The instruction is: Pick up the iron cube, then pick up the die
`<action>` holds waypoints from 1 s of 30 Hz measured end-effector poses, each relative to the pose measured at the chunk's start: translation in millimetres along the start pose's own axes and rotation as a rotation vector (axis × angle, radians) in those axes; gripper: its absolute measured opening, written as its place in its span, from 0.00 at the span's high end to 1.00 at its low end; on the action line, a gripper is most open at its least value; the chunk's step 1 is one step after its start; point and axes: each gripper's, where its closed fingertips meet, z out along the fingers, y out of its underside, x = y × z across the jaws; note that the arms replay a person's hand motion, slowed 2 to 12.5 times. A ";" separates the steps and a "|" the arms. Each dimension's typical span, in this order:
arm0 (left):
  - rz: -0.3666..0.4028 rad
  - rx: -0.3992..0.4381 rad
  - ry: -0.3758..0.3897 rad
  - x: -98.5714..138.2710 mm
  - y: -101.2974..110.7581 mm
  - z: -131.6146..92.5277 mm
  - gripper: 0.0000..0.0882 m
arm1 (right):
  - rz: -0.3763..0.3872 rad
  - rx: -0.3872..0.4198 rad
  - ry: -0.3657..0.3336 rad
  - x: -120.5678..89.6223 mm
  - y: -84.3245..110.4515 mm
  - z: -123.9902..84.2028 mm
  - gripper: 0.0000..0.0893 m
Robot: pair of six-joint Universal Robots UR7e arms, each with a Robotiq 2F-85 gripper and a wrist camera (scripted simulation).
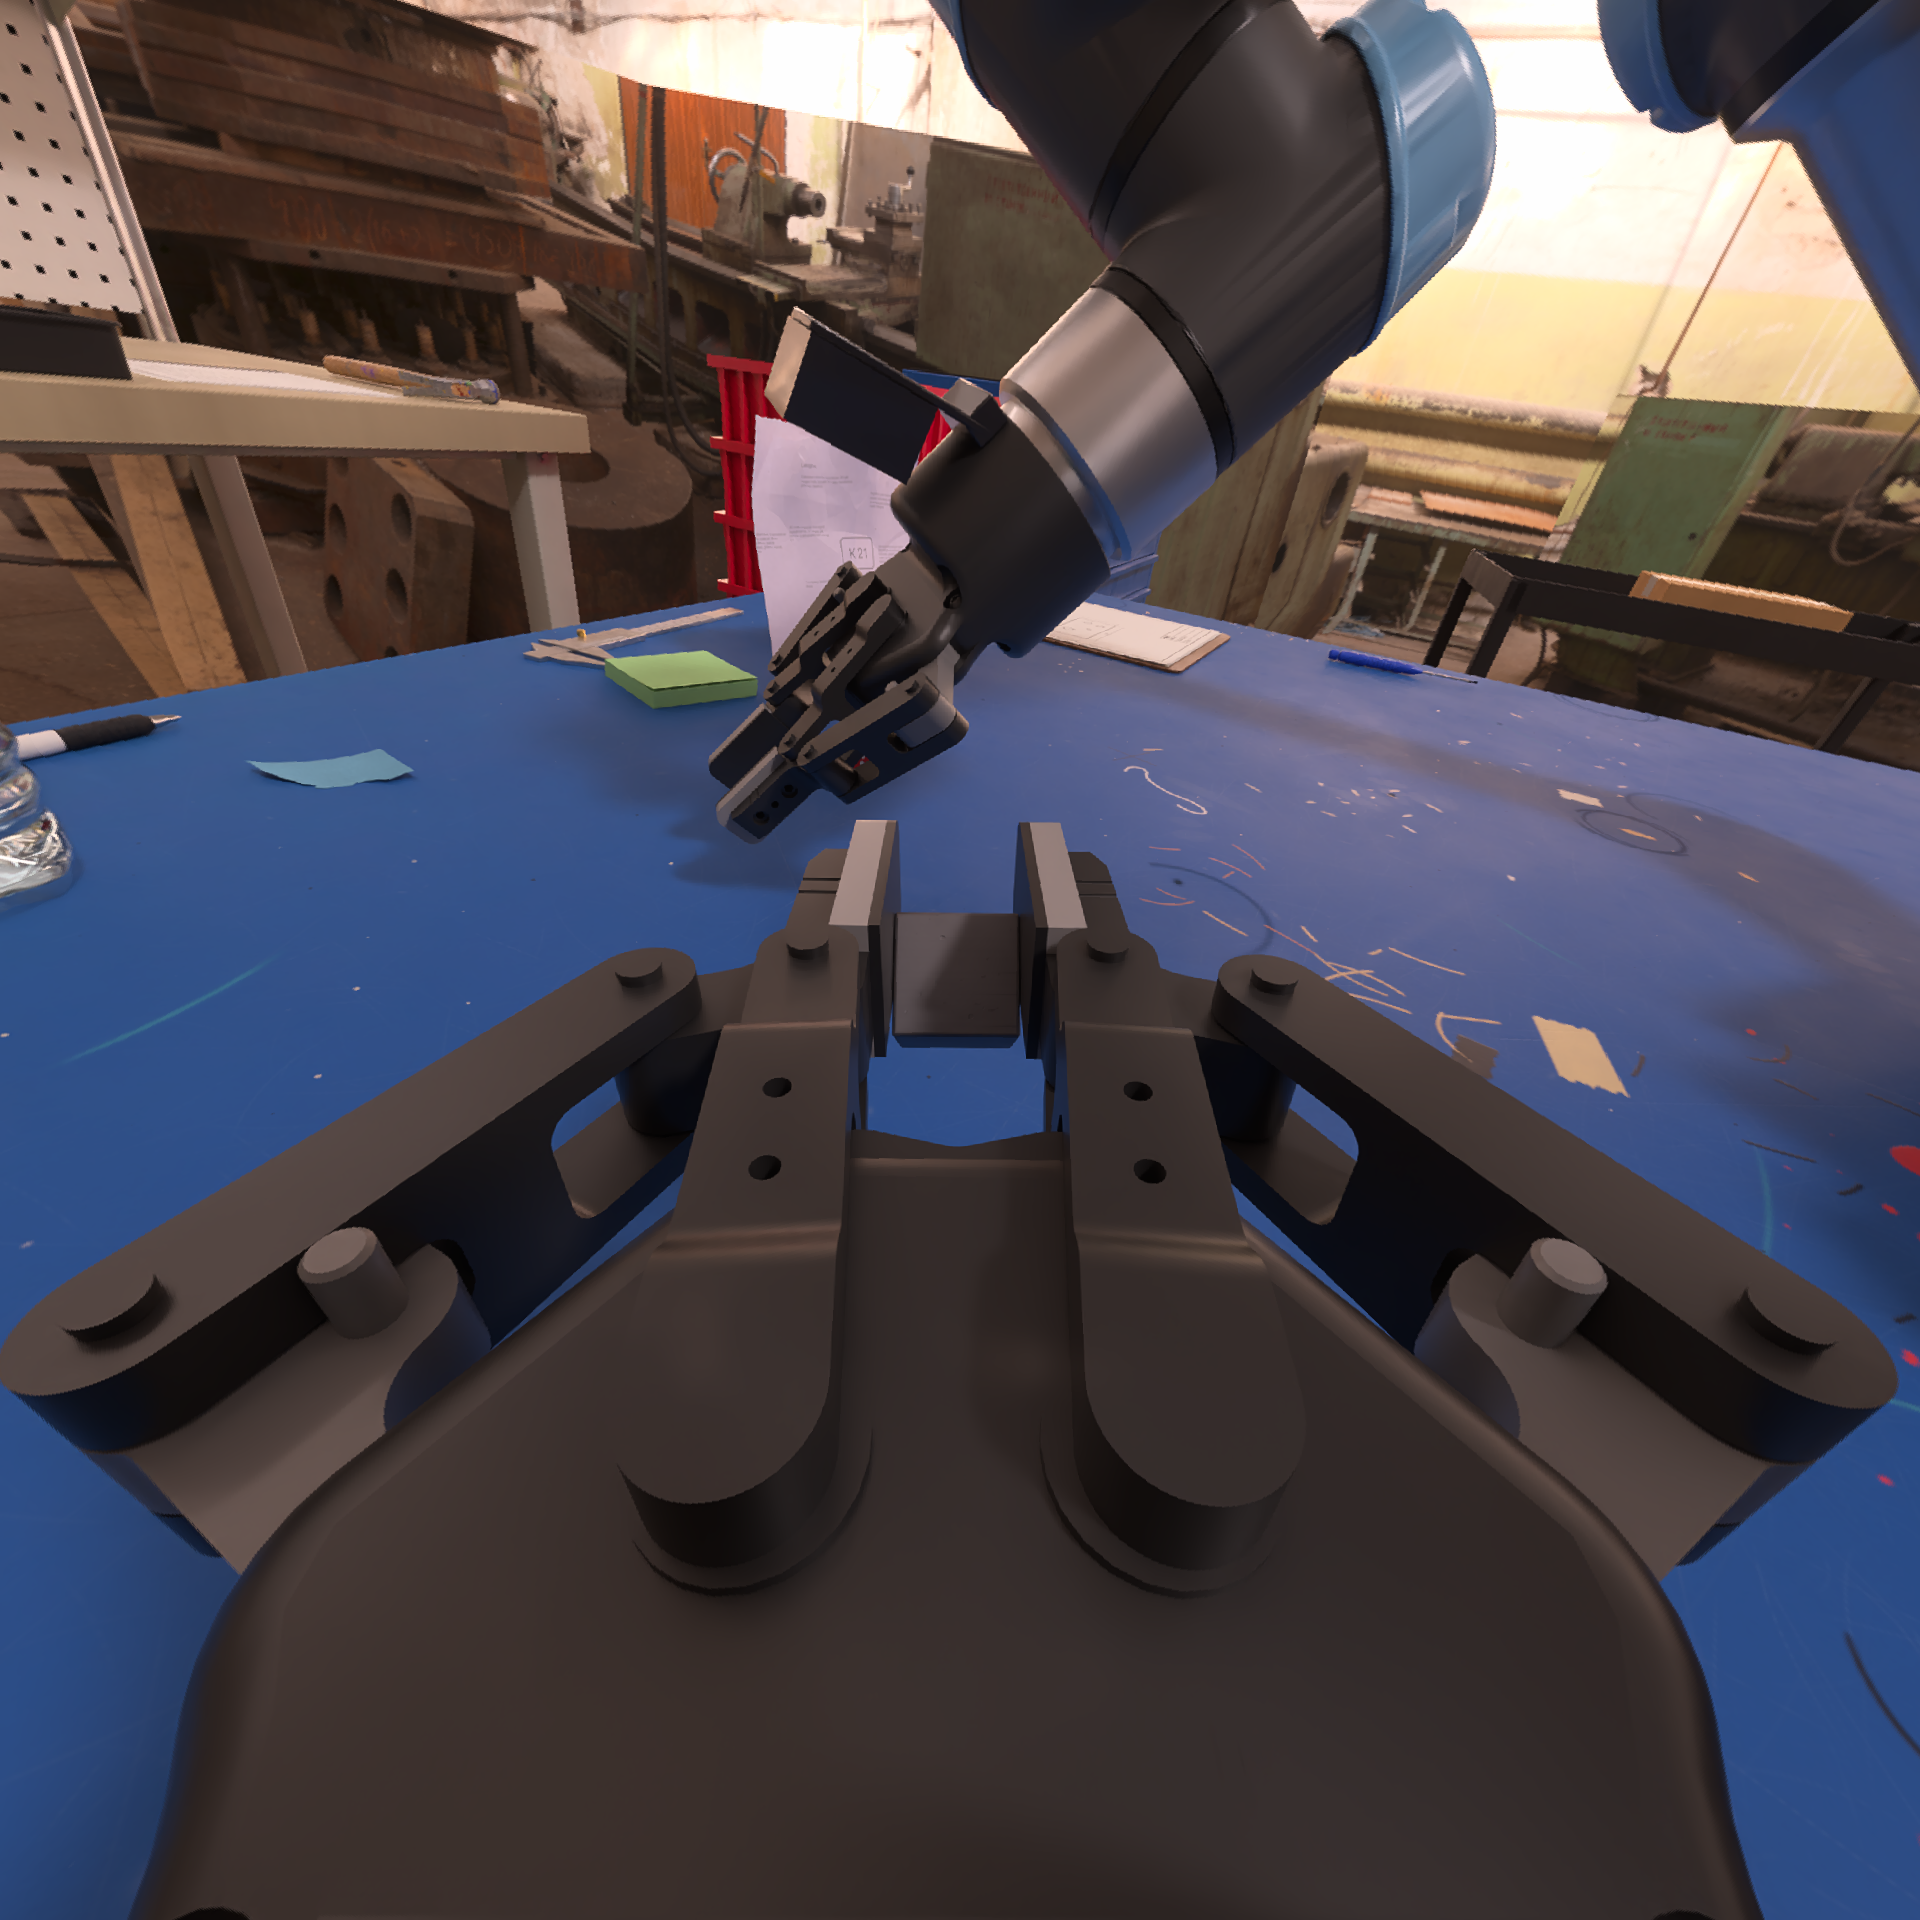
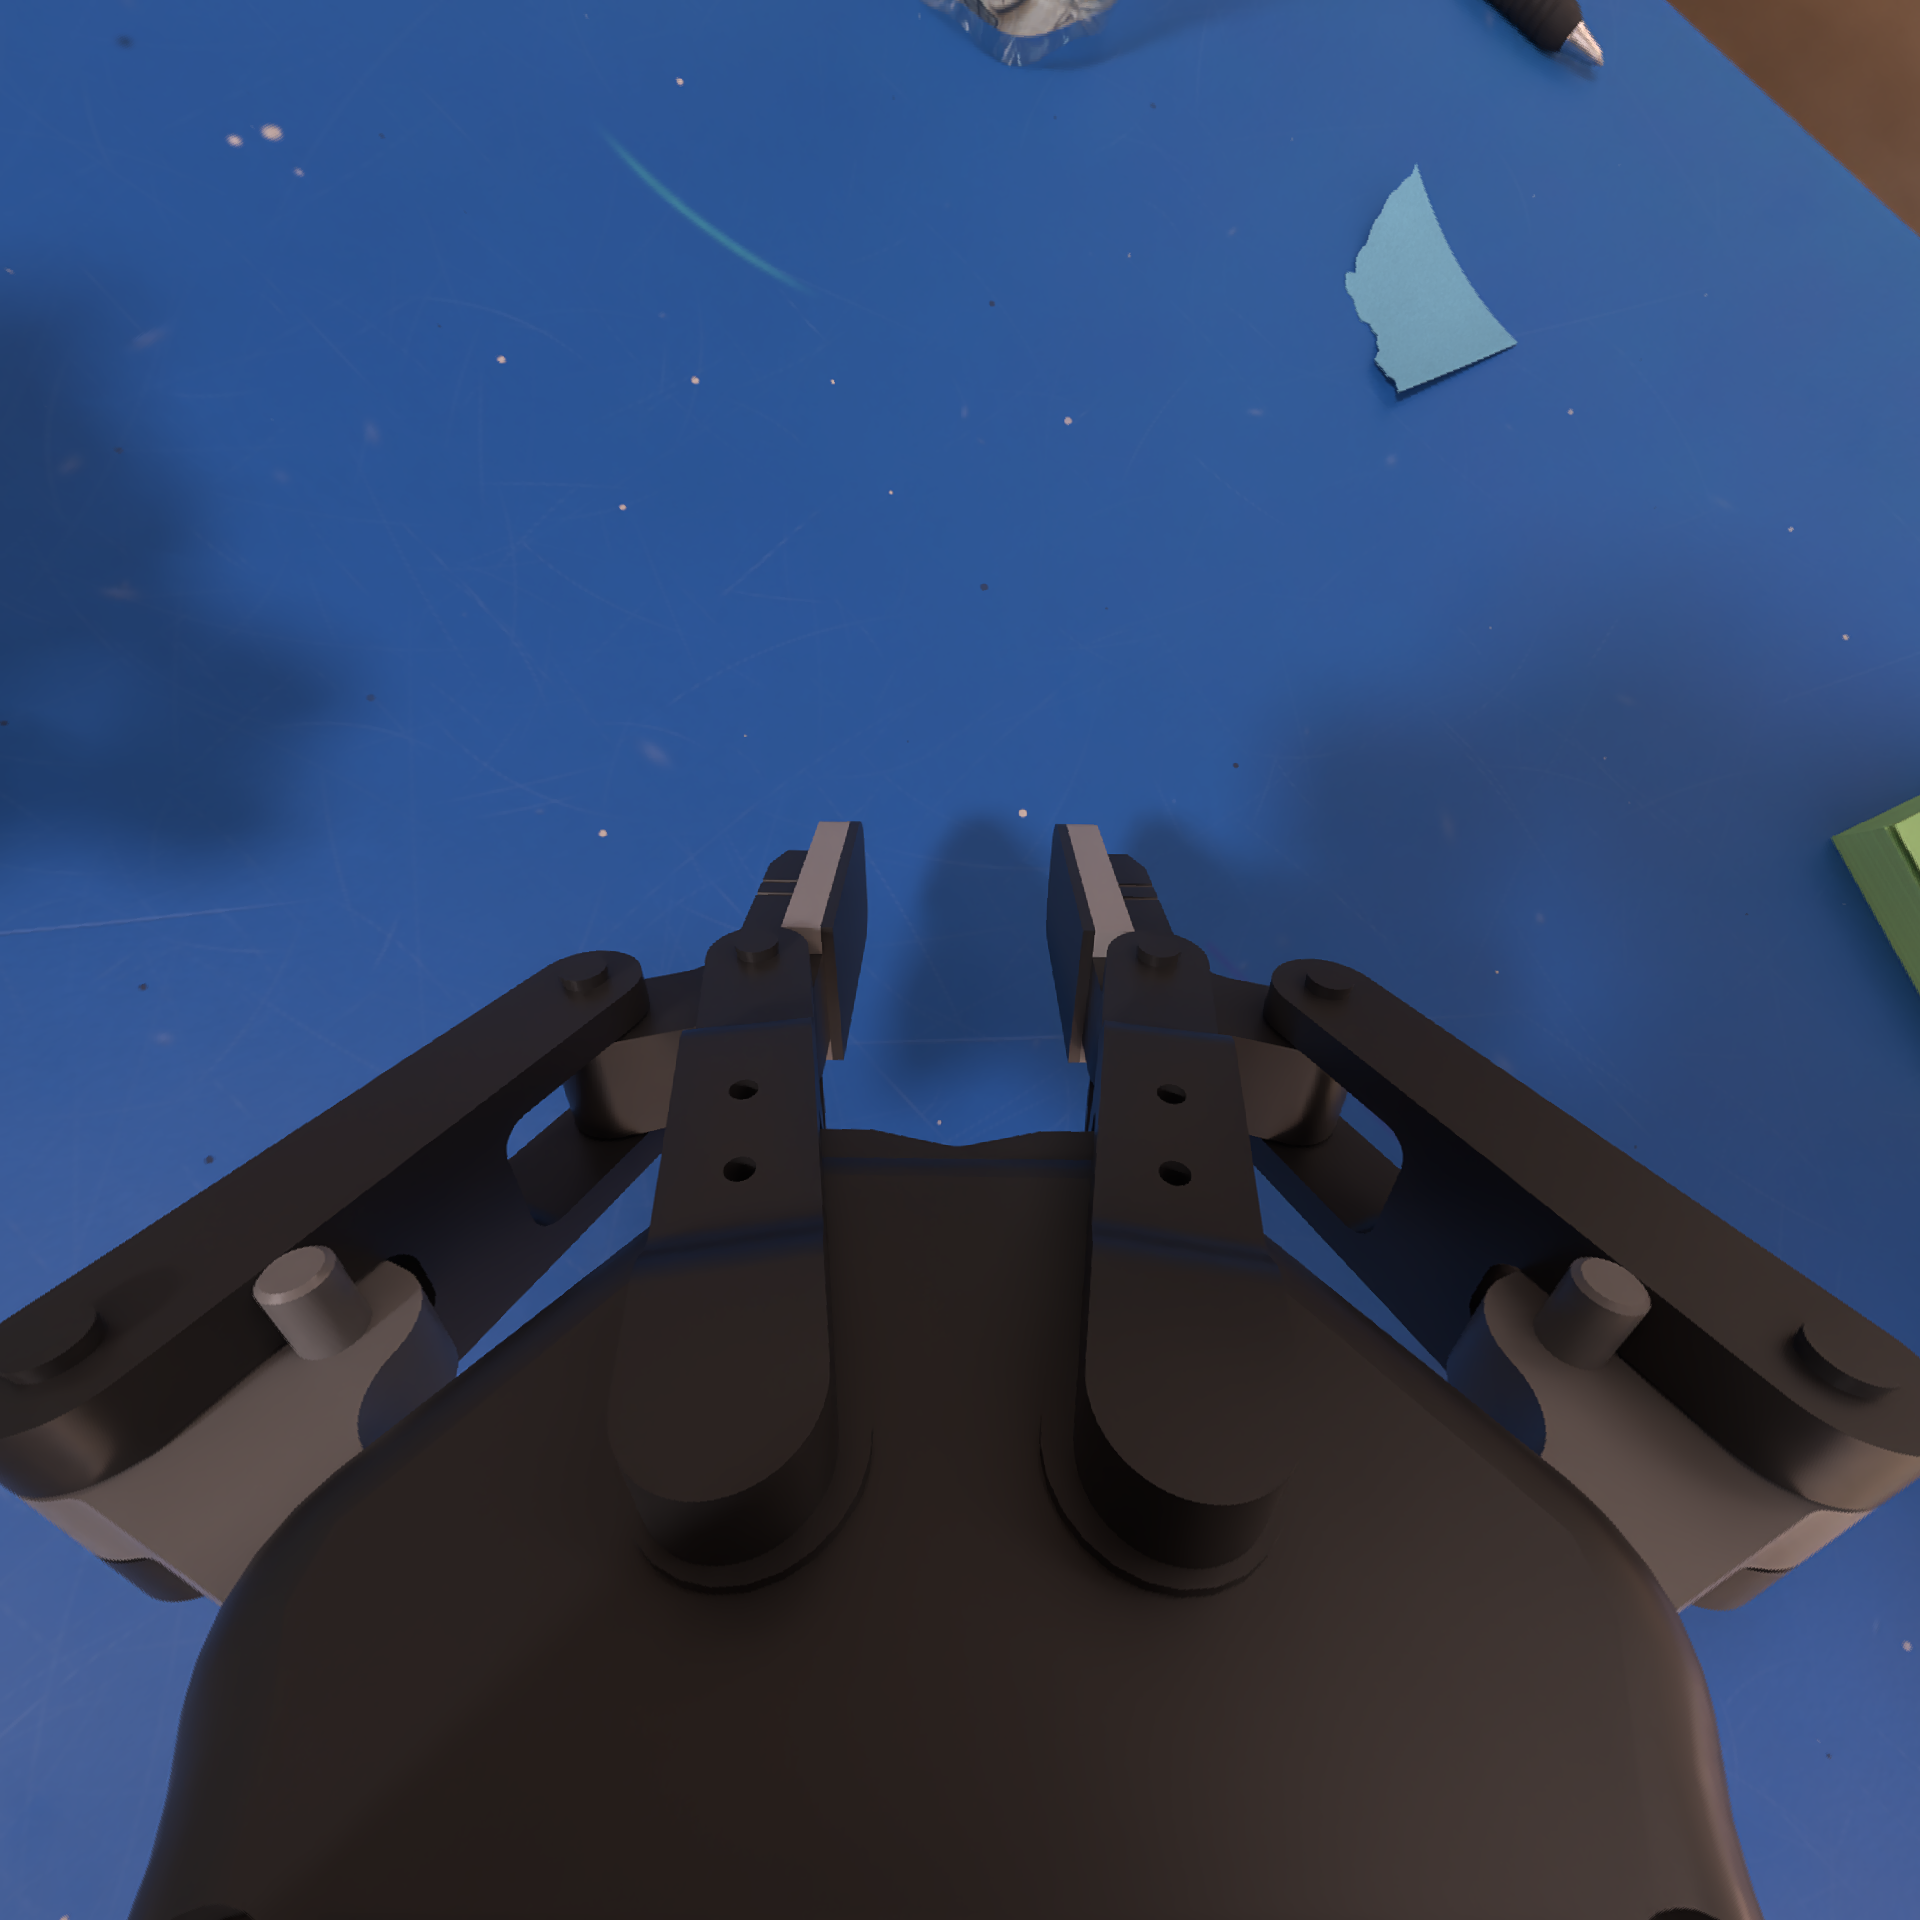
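Observation:
In the left wrist view my left gripper (image 1: 956, 862) is shut on the iron cube (image 1: 954, 977), a dark grey block clamped between both pads, held just above the blue table (image 1: 416, 1039). My right gripper (image 2: 956, 862) hangs low over the table with its jaws partly apart and only bare table and shadow between them. It also shows in the left wrist view (image 1: 746, 792), just beyond my left fingertips, tilted down to the left. A small red spot (image 1: 860, 767) sits among its finger links; I cannot tell what it is. No die is clearly visible.
A green pad (image 1: 681, 677), calipers (image 1: 623, 639), a torn light-blue paper scrap (image 1: 332, 769), a marker (image 1: 94, 734) and a glass jar (image 1: 26, 831) lie to the left. A clipboard (image 1: 1138, 634) and a blue pen (image 1: 1382, 662) lie at the back right.

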 end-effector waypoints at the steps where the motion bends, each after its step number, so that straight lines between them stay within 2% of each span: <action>1: 0.002 -0.001 -0.001 -0.3 0.2 -0.6 0.77 | -0.003 -0.004 0.004 0.6 0.4 1.6 0.65; 7: 0.002 -0.011 -0.001 -1.8 2.7 -3.3 0.77 | -0.007 -0.026 0.020 3.5 2.3 10.0 0.66; 22: -0.033 0.000 0.010 -6.9 3.6 -6.9 0.77 | 0.036 -0.063 0.032 9.8 5.6 24.0 0.66; 30: -0.042 0.006 0.022 -7.0 2.6 -7.1 0.77 | 0.052 -0.067 0.019 9.2 5.4 30.4 0.66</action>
